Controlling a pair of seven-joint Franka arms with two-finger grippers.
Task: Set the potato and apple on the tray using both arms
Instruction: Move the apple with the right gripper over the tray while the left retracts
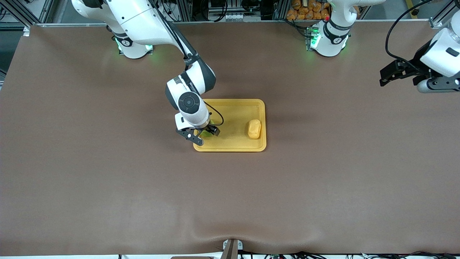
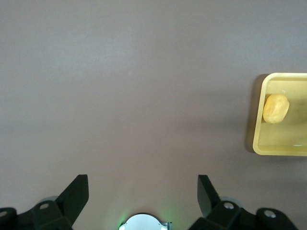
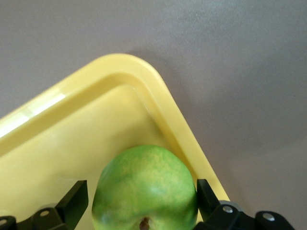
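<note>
**Where our two arms stand**

Our right arm reaches down from its base, wrist bent toward the table, and our right gripper (image 1: 199,136) sits low with its fingers (image 3: 72,199) spread wide. Our left arm waits, raised at its own end, our left gripper (image 1: 386,76) with fingers (image 2: 76,194) apart.

Brown table (image 1: 107,172), yellow-orange tray (image 1: 233,146) directly on it mid-table

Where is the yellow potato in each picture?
Front view: the potato lies in the tray, at the end toward the left arm.
Left wrist view: the potato shows in the tray's corner.
Right wrist view: not in it; only the apple.
Shared landmark: the yellow tray.
</note>
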